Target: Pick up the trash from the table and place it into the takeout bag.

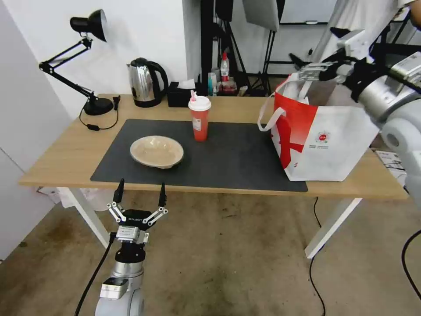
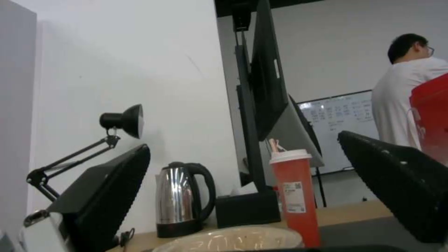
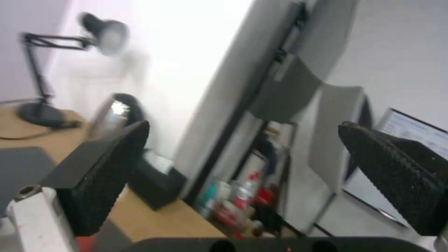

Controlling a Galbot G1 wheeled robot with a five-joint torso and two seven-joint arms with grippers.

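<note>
Left end effector [image 1: 140,193] sits low, just off the bench's [image 1: 66,158] front edge, fingers spread wide apart, nothing between them. Directly past it, on the dark mat [image 1: 228,158] near the front-left corner of the mat, lies the shallow beige bowl [image 1: 156,151]; left wrist cam has its rim [image 2: 229,239] right ahead. Red drink cup [image 1: 199,118] w/ white lid and straw stands upright mid-mat toward the back edge, apart from the bowl. Takeout bag [image 1: 324,140] stands at the bench's right end, partly on the mat's right edge, mouth open, loop handle drooping on its left side. Right end effector [image 1: 313,70] is up over the bag's top rim; right wrist cam shows its fingers [image 3: 103,171] parted and empty. Kettle [image 1: 144,82], tissue box [image 1: 180,94] and lamp [image 1: 87,66] along the back edge.
</note>
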